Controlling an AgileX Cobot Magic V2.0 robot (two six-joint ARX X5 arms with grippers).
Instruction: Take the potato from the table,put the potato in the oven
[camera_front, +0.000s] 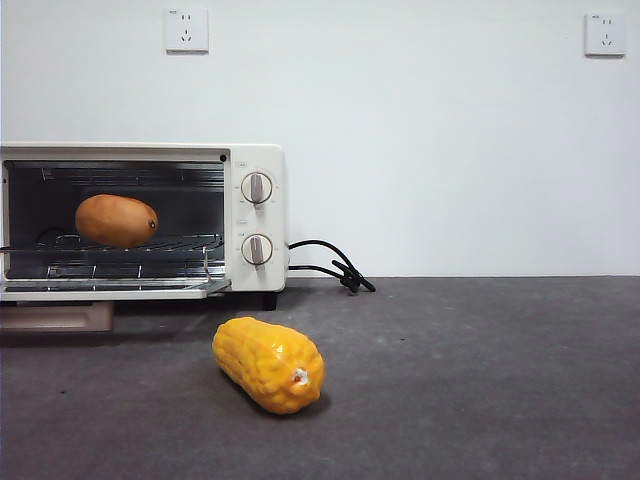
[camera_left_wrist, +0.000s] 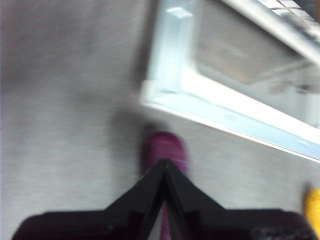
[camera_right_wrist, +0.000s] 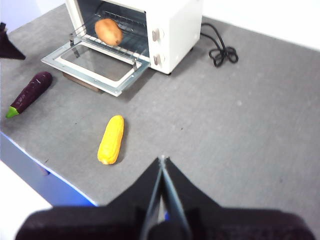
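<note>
Already the placing looks done: on the bench the oven stands open with the potato on its rack. Next, arguably, shutting the oven door. Left claw, pressed together, hangs over an eggplant by the door; right claw, pressed together, sits well apart.

The dark grey tabletop looked matt and faintly mottled. The cream-white toaster oven had a smooth, slightly glossy shell and thin metal wire racks. The orange-brown oval potato looked smooth; the yellow corn cob bumpy and shiny.
</note>
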